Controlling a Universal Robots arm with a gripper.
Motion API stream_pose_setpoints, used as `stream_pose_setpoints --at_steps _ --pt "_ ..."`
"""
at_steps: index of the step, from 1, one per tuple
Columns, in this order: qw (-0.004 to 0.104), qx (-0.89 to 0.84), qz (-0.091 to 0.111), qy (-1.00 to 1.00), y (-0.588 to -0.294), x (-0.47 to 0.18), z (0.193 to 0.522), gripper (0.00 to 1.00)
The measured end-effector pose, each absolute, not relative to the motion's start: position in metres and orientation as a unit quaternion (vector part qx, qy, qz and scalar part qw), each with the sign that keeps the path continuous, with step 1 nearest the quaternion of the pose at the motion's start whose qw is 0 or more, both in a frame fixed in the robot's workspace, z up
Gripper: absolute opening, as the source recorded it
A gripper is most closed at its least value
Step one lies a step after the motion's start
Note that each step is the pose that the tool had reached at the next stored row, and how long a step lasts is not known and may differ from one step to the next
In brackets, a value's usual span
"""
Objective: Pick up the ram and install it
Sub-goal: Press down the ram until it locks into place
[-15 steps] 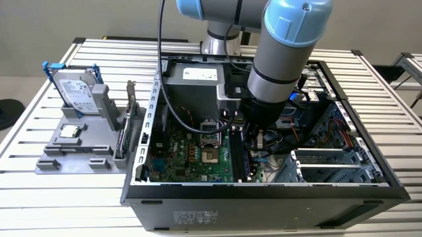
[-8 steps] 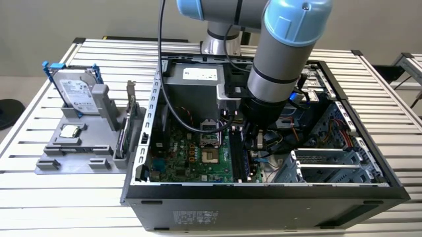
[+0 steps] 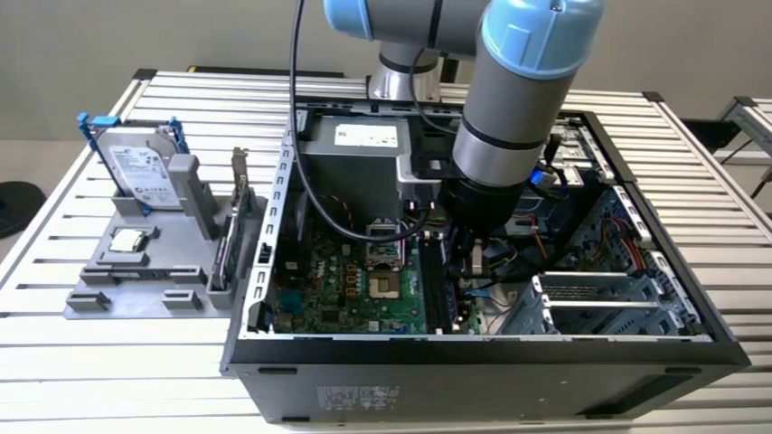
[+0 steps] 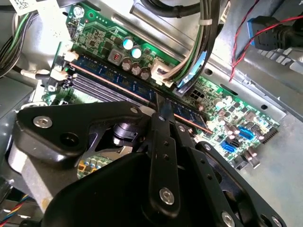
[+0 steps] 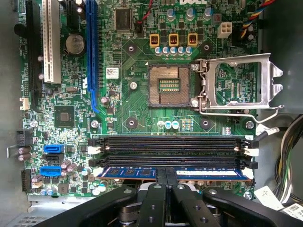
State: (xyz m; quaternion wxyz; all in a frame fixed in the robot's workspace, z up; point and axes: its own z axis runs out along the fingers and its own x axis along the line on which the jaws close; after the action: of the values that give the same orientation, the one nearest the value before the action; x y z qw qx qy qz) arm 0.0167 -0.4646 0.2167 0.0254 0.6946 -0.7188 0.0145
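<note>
Item: ram (image 5: pixel 175 173), a dark blue stick with a pale label strip. It stands on edge in the memory slot nearest the gripper (image 5: pixel 166 182), with its long top edge running out to both sides of the jaws. In the second wrist view the stick (image 4: pixel 118 85) stretches away from the fingertips along the slot, white latches at its far end.

Item: gripper, black, on the arm's wrist. The two fingers (image 5: pixel 156 198) are drawn nearly together and meet over the middle of the ram's top edge, pinching it between them.

Item: empty memory slots (image 5: pixel 170 149), black, lying just beyond the jaws, parallel to the ram.

Item: processor socket (image 5: pixel 169 85), open and bare, farther out past those slots; its metal retention frame (image 5: pixel 239 85) is swung open beside it.

Item: computer case (image 3: pixel 483 362), black, side panel off, lying on a slatted table (image 3: pixel 72 362). The arm (image 3: pixel 513 108) reaches down into it.

Item: grey holder (image 3: pixel 145 262), well apart from the jaws, outside the case, carrying a hard drive (image 3: pixel 139 167) and a small square chip (image 3: pixel 129 240).
</note>
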Motion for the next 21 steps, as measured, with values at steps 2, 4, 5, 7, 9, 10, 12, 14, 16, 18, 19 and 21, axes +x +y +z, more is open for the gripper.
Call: stream_pose_setpoints --at_steps 2,4,5,7,9,10,12,14,16,18,19,21 --pt "0.025 0.695 0.014 -0.719 -0.4645 0.0167 0.2166 0.0" --pt "0.025 0.695 0.014 -0.719 -0.4645 0.0167 0.2165 0.0" --pt "0.025 0.695 0.014 -0.719 -0.4645 0.0167 0.2165 0.0" --pt "0.025 0.695 0.014 -0.719 -0.4645 0.0167 0.2165 0.0" --pt "0.025 0.695 0.014 -0.719 -0.4645 0.0167 0.2165 0.0" --pt "0.025 0.695 0.014 -0.719 -0.4645 0.0167 0.2165 0.0" --pt "0.025 0.695 0.014 -0.719 -0.4645 0.0167 0.2165 0.0" --pt "0.025 0.695 0.014 -0.719 -0.4645 0.0167 0.2165 0.0" --pt "0.025 0.695 0.014 -0.719 -0.4645 0.0167 0.2165 0.0" --pt "0.025 0.695 0.014 -0.719 -0.4645 0.0167 0.2165 0.0" --pt "0.025 0.695 0.014 -0.719 -0.4645 0.0167 0.2165 0.0" --pt "0.025 0.695 0.014 -0.719 -0.4645 0.0167 0.2165 0.0"
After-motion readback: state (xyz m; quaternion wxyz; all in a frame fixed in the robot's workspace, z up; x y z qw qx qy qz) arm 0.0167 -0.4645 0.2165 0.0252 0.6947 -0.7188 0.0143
